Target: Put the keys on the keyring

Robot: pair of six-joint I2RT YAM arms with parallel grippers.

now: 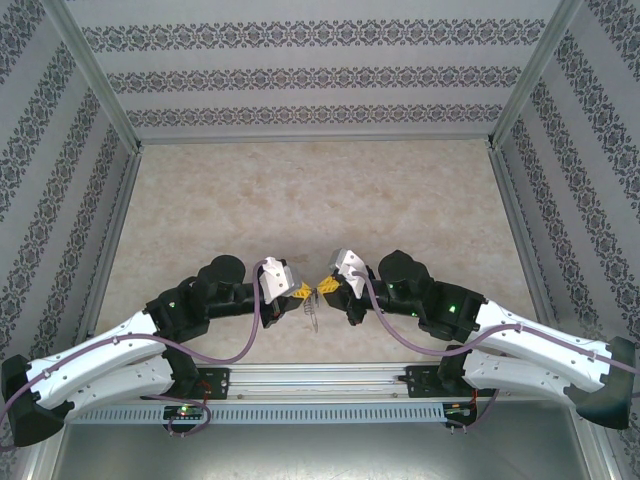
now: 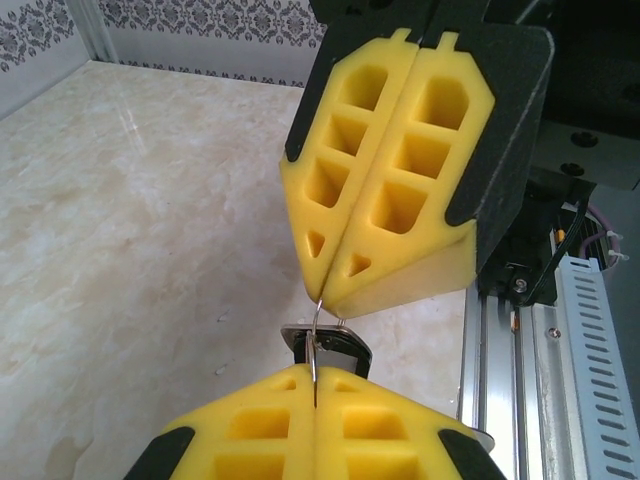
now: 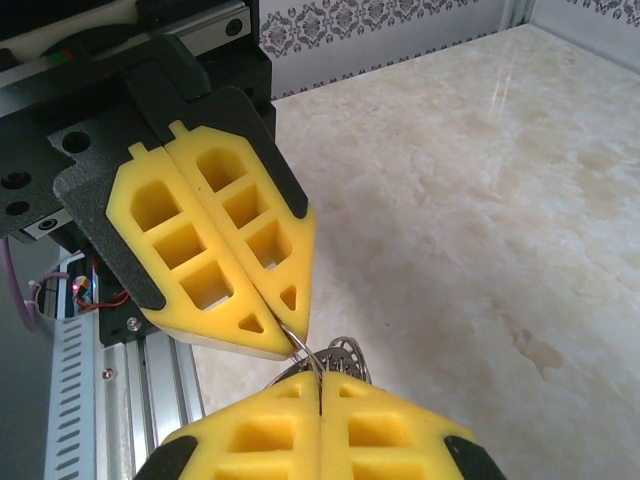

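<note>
- Left gripper (image 1: 300,293) and right gripper (image 1: 326,287) meet tip to tip, well above the near part of the table (image 1: 300,190), just ahead of the mounting rail (image 1: 320,378).
- Both pairs of yellow pads are pressed flat together, with no gap at either seam. The keyring (image 2: 315,325), a thin grey wire, runs from the right gripper's tip straight into the left gripper's seam. Judged: each is clamped on the keyring.
- Metal pieces, one of them coiled, hang below the tips in the top view.
- The key (image 2: 340,348), a small dark oblong piece, sits just behind the wire between the two tips. Cannot tell whether it is threaded on the loop or only resting against it.
- Risk: two arms are locked on one thin wire. Any mismatch in their motion pulls or twists it, so the loop may bend or the wire may slide out of the soft pads.
- Risk: the hold is at the very tips only. A slip there drops the loop to the table, near the rail, where it is awkward to recover.
- Risk: if the key is not threaded, opening either side lets it fall. It is tiny against such broad pads, so regrasping looks hard.
- Risk: the tips are nearly touching, and a small inward move makes the pads collide and knocks the wire.
- Risk: the hanging pieces can swing, shifting the key and any opening out of line.
</note>
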